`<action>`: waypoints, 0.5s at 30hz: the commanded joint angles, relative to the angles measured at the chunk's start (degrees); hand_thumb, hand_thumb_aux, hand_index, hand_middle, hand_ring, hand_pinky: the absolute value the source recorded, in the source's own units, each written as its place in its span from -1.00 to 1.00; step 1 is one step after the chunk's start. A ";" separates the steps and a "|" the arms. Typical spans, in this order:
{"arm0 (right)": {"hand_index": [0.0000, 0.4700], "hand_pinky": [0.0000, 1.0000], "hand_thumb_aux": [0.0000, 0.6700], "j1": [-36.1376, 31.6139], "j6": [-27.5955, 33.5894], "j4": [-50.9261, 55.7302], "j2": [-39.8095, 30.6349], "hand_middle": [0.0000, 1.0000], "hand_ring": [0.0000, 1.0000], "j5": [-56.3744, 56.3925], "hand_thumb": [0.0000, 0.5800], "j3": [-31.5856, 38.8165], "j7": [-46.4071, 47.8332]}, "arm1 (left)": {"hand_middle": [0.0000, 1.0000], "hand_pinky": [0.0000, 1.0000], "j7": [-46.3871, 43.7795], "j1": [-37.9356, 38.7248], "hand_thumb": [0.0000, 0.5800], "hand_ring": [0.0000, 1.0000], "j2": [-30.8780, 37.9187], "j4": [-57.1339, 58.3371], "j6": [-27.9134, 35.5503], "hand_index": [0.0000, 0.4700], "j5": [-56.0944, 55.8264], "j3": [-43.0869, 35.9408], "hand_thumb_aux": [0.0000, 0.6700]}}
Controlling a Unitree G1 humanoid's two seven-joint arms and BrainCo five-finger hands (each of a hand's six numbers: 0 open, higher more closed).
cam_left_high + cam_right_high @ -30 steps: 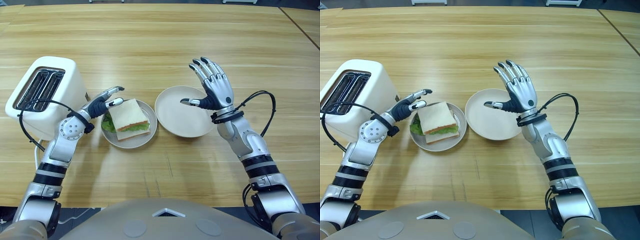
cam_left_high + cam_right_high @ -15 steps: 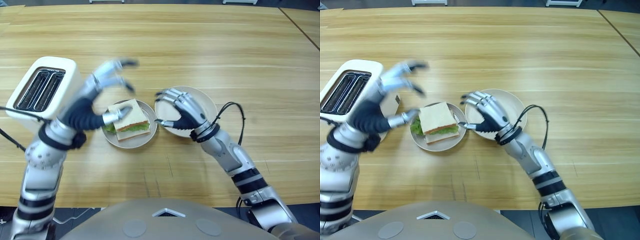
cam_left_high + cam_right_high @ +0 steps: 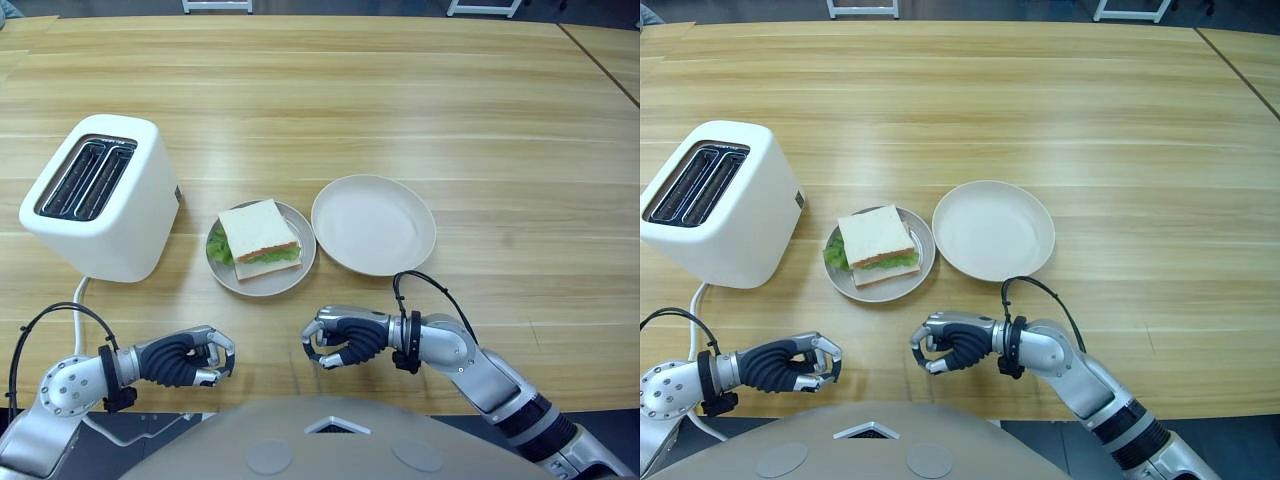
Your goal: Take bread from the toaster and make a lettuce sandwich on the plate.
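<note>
Hands: left hand [image 3: 190, 358] and right hand [image 3: 345, 338] curled, holding nothing, low at the desk's [image 3: 400, 90] near edge; I'd park them there, the job looks done.
Sandwich [image 3: 258, 237]: assembled on its plate [image 3: 262, 285], lettuce peeking out.
Toaster [image 3: 105, 205]: slots look empty.

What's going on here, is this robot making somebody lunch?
Pretty much. A lettuce sandwich sits finished on the small grey plate on the wooden table, with green leaves showing between two bread slices. The white toaster stands to the plate's left, and its slots look empty. A second, beige dish on the right has nothing on it. The robot is touching none of this: its left hand and right hand are low near its body, fingers curled, holding nothing.
</note>
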 commanded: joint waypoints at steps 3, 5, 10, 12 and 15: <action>1.00 1.00 1.00 -6.26 -5.81 11.36 6.98 1.00 1.00 -9.84 1.00 2.92 -3.62 | 1.00 1.00 5.63 -11.05 1.00 1.00 -8.69 13.58 1.15 1.00 8.36 -7.30 1.00; 1.00 1.00 1.00 -7.70 -7.86 13.92 8.99 1.00 1.00 -13.90 1.00 3.65 -6.47 | 1.00 1.00 7.15 -13.61 1.00 1.00 -10.58 16.28 0.95 1.00 10.00 -8.96 1.00; 1.00 1.00 1.00 -11.54 -12.01 20.53 13.50 1.00 1.00 -24.63 1.00 4.79 -16.68 | 1.00 1.00 11.13 -18.40 1.00 1.00 -13.33 21.39 -0.30 1.00 15.06 -12.51 1.00; 1.00 1.00 1.00 -12.88 -12.87 23.14 15.41 1.00 1.00 -28.23 1.00 5.35 -20.92 | 1.00 1.00 12.99 -20.69 1.00 1.00 -13.87 23.52 -0.90 1.00 17.56 -13.64 1.00; 1.00 1.00 1.00 -14.90 -13.42 27.57 18.55 1.00 1.00 -32.30 1.00 6.20 -27.38 | 1.00 1.00 15.60 -24.33 1.00 1.00 -15.20 27.31 -1.39 1.00 19.89 -14.59 1.00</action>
